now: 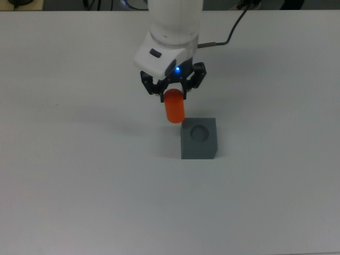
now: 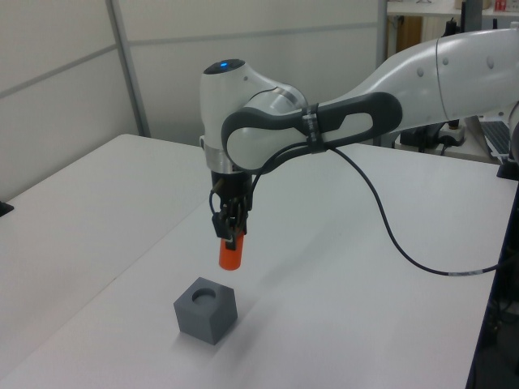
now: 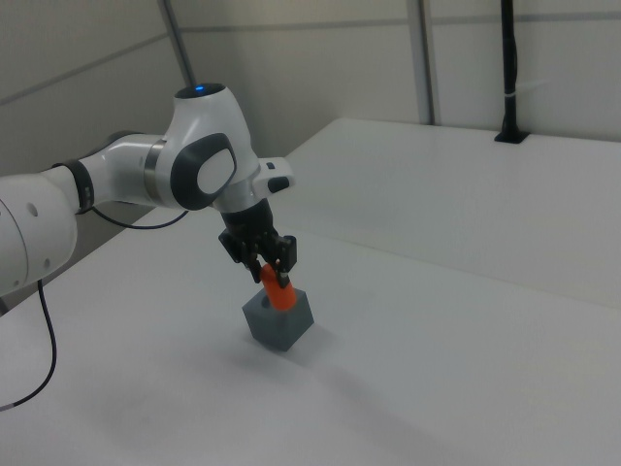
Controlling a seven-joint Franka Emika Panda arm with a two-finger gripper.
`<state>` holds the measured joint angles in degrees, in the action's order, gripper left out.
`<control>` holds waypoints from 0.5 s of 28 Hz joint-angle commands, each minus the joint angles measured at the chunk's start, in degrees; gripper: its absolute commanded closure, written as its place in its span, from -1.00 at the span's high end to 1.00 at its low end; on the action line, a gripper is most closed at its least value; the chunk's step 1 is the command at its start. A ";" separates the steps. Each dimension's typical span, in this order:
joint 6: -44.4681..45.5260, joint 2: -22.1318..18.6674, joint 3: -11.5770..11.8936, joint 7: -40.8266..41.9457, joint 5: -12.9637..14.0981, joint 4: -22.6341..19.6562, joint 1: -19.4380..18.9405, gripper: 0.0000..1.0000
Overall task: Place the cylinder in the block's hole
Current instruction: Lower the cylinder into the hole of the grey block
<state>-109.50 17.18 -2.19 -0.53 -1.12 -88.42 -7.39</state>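
Orange cylinder [image 2: 230, 254] clamped in hand [image 2: 232, 240], airborne above block [image 2: 205, 309] in left view, hole [image 1: 199, 132] clearest from top view

Top view looks straight down, close over the white matte table [image 1: 64, 186]. Left view and right view stand further back, raised, on opposite sides, sharing the dark grey matte cube [image 2: 205, 310].
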 commanded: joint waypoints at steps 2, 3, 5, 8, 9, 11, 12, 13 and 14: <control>1.13 6.46 0.25 -3.16 0.51 6.95 -2.53 -1.00; 1.04 6.89 0.25 -3.51 0.42 7.30 -2.80 -1.00; 1.04 7.51 0.25 -3.78 0.42 8.00 -3.24 -1.00; 0.95 7.51 0.25 -3.78 0.42 8.27 -3.94 -1.00; 0.87 7.60 0.25 -3.78 0.42 8.27 -4.03 -1.00; 0.78 7.69 0.25 -3.78 0.42 8.27 -4.29 -1.00; 0.78 8.13 0.25 -3.78 0.33 8.36 -4.73 -1.00; 0.69 8.30 0.25 -3.78 0.33 8.36 -4.73 -1.00; 0.69 8.39 0.25 -3.78 0.25 8.36 -4.73 -1.00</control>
<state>-109.50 24.38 -2.23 -3.45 -1.12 -81.76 -11.29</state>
